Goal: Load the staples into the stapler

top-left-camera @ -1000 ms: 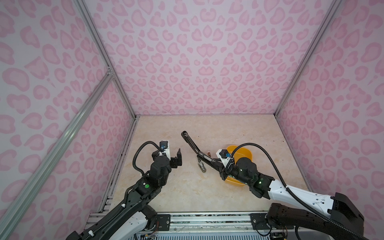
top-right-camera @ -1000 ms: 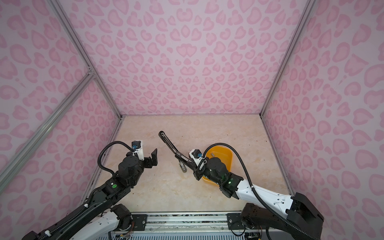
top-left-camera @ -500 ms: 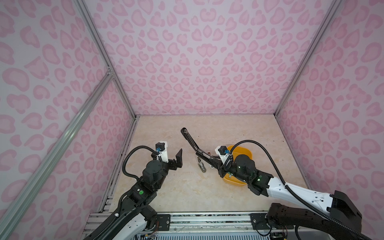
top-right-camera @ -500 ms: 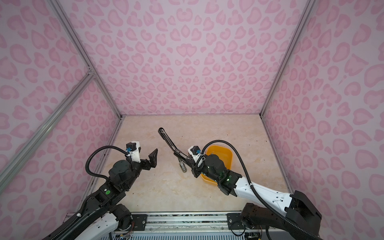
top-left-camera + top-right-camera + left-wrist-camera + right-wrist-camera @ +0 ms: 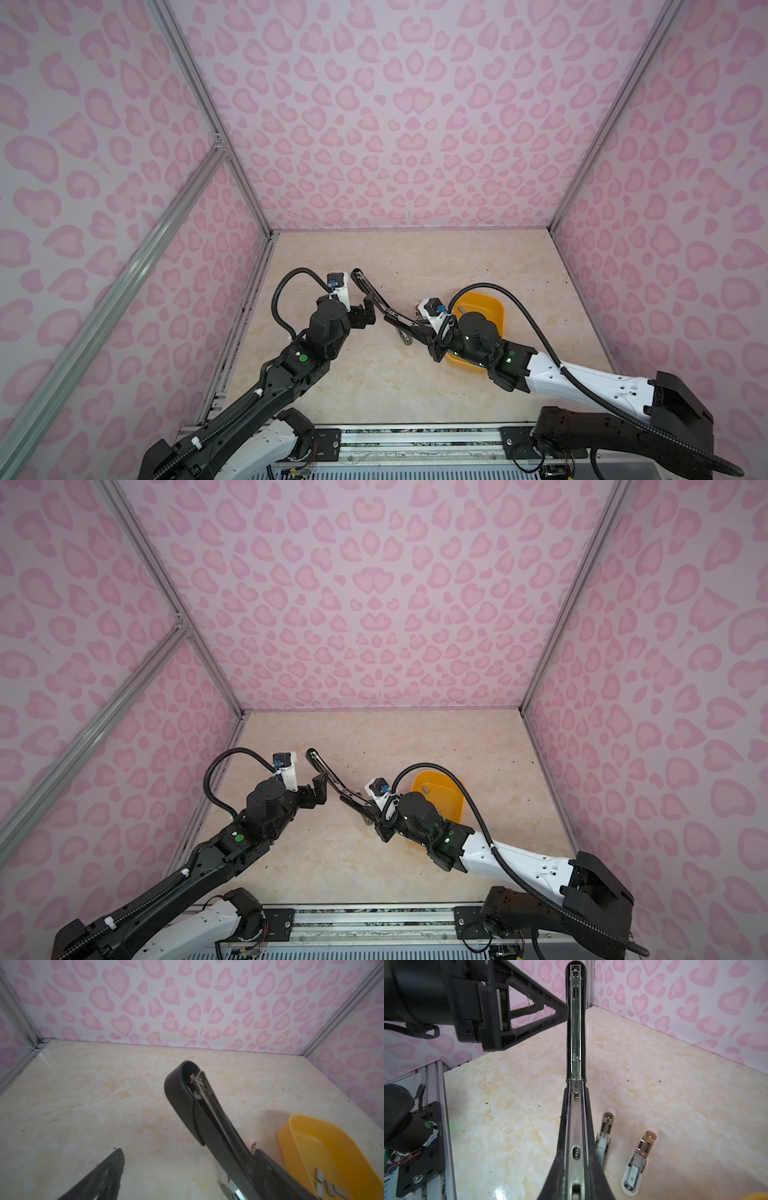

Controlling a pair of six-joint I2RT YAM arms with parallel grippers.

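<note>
A long black stapler point(image 5: 374, 297) is folded open and held off the table, its silver channel point(image 5: 576, 1039) facing up. My right gripper point(image 5: 420, 332) is shut on its near half point(image 5: 576, 1159). My left gripper point(image 5: 365, 311) is open beside the stapler's far arm point(image 5: 199, 1109); one fingertip point(image 5: 560, 1011) rests against that arm's side. The other left finger point(image 5: 104, 1176) stands well apart. The staples point(image 5: 324, 1185), small grey strips, lie in the yellow tray point(image 5: 490, 305), also seen in a top view point(image 5: 424, 788).
Two small staplers lie open on the table under the black one: a white one point(image 5: 605, 1136) and a pink one point(image 5: 640, 1157). The yellow tray point(image 5: 446, 785) sits behind my right wrist. Pink patterned walls close in three sides; a metal rail point(image 5: 415, 440) runs along the front.
My left arm has moved slightly right, bringing its open gripper against the stapler's far arm. The right arm has shifted the stapler slightly left. Neither gripper's opening has changed.
</note>
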